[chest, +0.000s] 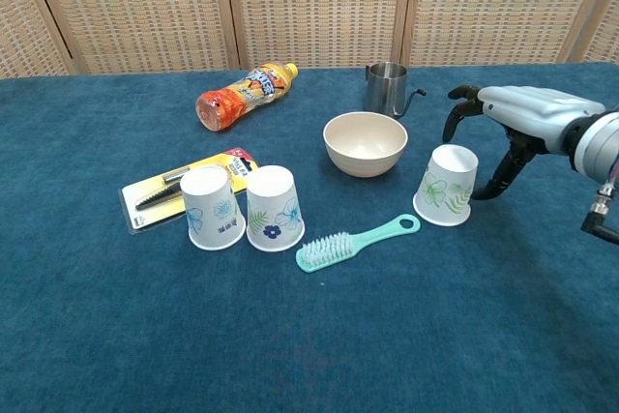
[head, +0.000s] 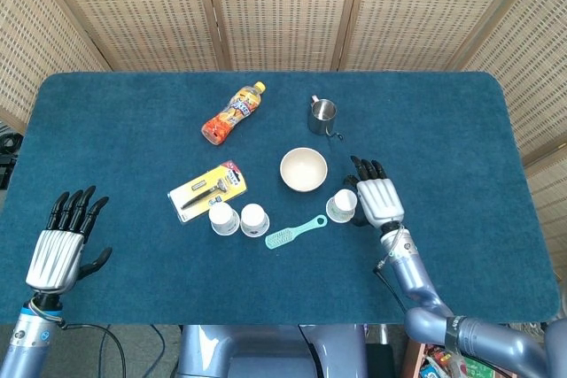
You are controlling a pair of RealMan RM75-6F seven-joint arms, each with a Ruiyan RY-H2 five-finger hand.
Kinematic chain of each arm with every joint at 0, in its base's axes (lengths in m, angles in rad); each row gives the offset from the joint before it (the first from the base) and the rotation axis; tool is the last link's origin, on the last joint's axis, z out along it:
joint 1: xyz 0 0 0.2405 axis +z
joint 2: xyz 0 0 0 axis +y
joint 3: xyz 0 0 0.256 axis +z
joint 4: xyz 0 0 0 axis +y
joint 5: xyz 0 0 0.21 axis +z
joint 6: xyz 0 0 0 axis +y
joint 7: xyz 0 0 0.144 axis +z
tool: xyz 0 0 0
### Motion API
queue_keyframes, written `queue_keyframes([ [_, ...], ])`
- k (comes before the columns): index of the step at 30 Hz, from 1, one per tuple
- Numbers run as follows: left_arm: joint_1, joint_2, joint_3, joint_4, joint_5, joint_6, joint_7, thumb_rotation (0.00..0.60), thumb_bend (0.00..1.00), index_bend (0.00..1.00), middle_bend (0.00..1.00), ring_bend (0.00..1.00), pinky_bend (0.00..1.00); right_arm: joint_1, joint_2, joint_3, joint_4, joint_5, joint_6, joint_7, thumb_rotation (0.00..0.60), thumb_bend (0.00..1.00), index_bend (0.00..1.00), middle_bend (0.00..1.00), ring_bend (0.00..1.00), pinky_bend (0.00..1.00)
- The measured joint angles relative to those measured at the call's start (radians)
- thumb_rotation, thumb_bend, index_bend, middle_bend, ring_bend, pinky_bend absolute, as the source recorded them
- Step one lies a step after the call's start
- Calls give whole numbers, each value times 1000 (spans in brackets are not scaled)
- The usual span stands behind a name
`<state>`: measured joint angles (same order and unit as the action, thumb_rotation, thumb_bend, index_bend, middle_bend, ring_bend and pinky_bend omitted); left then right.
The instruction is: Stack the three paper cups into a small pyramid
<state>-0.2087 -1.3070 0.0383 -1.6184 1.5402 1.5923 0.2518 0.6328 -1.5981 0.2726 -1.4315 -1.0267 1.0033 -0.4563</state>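
Observation:
Three white paper cups stand upside down on the blue table. Two of them, one with a teal print (chest: 213,207) (head: 223,218) and one with a blue flower (chest: 274,207) (head: 254,219), stand side by side left of centre. The third cup (chest: 447,185) (head: 341,205), with a green leaf print, stands apart to the right. My right hand (chest: 513,118) (head: 376,197) hovers just right of this cup, fingers spread around it, holding nothing. My left hand (head: 66,240) rests open near the table's front left edge, far from the cups.
A mint brush (chest: 353,240) lies between the cup pair and the third cup. A beige bowl (chest: 365,142) and a steel pitcher (chest: 386,87) stand behind it. An orange bottle (chest: 245,96) lies at the back; a packaged razor (chest: 184,185) lies behind the pair.

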Motion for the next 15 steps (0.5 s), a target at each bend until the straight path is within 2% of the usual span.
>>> queue_keyframes([
  [15,10,5,-30,6,-16,-34,-13,600,267,96,0,0,0,30,-33,-5,16,12,17,0,600,97,481,109,0,0],
])
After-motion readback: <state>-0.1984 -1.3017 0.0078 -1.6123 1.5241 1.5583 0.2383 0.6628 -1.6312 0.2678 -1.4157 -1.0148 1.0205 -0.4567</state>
